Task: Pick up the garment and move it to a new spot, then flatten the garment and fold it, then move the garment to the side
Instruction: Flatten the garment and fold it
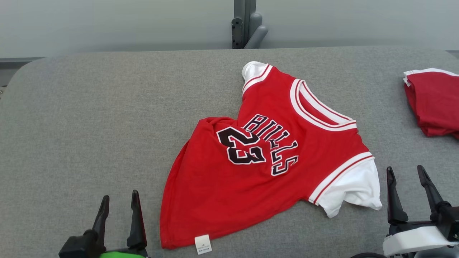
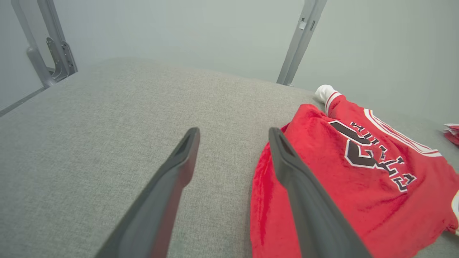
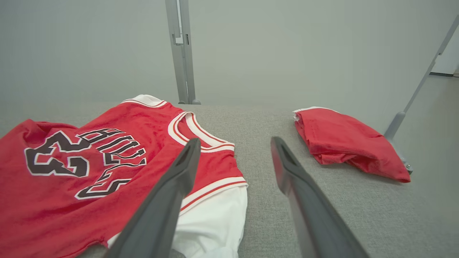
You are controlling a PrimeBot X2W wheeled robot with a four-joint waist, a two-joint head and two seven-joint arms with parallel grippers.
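Red white-sleeved jersey [image 1: 251, 172] lies diagonally on grey fabric counter [image 1: 89, 125], collar toward the folded red cloth [image 1: 434, 104], hem away. Left end effector [image 1: 120, 194] and right end effector [image 1: 404, 167] stand spread.

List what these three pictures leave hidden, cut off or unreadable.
1. Care tag on the jersey hem, head view: print too small to read.
2. Folded red garment, head view: cut off by the right edge.
3. Jersey's underside, all views: hidden against the grey table.
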